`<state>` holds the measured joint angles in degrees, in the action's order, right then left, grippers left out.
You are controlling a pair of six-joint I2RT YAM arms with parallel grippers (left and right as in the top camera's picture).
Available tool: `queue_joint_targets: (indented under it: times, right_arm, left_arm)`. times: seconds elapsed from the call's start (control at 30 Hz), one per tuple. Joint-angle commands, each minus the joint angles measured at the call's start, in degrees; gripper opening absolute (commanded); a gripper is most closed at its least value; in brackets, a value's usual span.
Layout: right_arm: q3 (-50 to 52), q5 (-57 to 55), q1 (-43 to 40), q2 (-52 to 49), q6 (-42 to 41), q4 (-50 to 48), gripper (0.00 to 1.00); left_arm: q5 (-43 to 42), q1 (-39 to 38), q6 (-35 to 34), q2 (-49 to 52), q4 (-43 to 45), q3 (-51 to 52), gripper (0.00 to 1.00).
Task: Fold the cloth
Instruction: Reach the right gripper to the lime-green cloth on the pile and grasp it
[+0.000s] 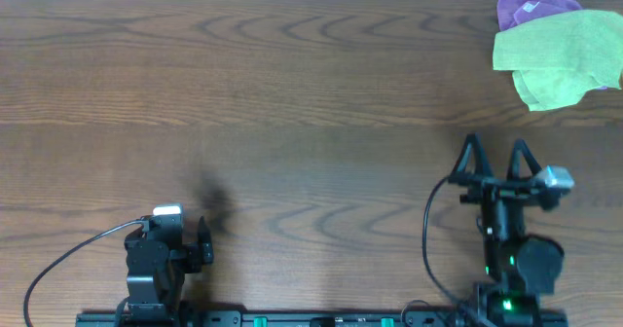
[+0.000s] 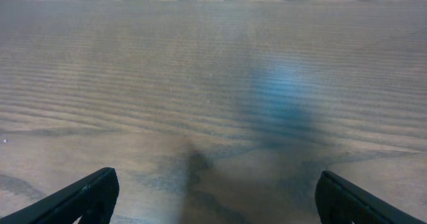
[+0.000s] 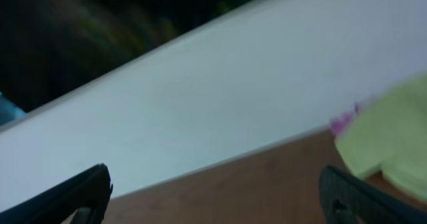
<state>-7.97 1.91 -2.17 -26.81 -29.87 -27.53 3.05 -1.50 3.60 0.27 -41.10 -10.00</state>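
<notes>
The cloth is out of view only in the left wrist frame. My left arm [image 1: 156,259] sits folded at the front left of the wooden table [image 1: 292,103]. In its wrist view the left gripper [image 2: 217,199] stands open just above bare wood, with nothing between its fingers. My right gripper [image 1: 496,160] is at the front right, pointing toward the far edge. It is open and empty. In the right wrist view the right gripper [image 3: 217,197] frames the table's far edge and a white band behind it.
A yellower green cloth [image 1: 560,59] lies bunched at the far right corner, overlapping a purple cloth [image 1: 531,9]. Both show at the right of the right wrist view, the green cloth [image 3: 393,131] and a purple bit [image 3: 341,123]. Black cables trail beside both arm bases.
</notes>
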Motion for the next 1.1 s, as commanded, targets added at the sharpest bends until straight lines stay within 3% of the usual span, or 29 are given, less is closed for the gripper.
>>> queue_joint_targets:
  times: [0.0, 0.2, 0.5, 0.77, 1.07]
  right_arm:
    - [-2.38, -1.01, -2.32, -10.08, -9.79, -3.08, 0.99]
    - [-15.47, 4.79, -8.39, -30.77, -9.31, 0.11, 0.99]
    - [-41.99, 9.94, -20.55, -53.99, 5.44, 20.81, 0.99]
    - [-53.96, 16.09, -32.87, -68.78, 8.98, 21.44, 0.99]
    - [-70.9, 19.58, -35.89, -85.15, 12.0, 27.28, 0.97]
  left_arm:
    - [0.5, 0.39, -0.17, 0.02, -1.49, 0.72, 0.95]
    - [0.5, 0.39, -0.17, 0.02, -1.49, 0.72, 0.95]
    - [0.5, 0.39, -0.17, 0.02, -1.51, 0.72, 0.96]
    - [0.5, 0.39, -0.17, 0.02, -1.49, 0.72, 0.95]
    - [0.5, 0.39, -0.17, 0.02, -1.51, 0.72, 0.95]
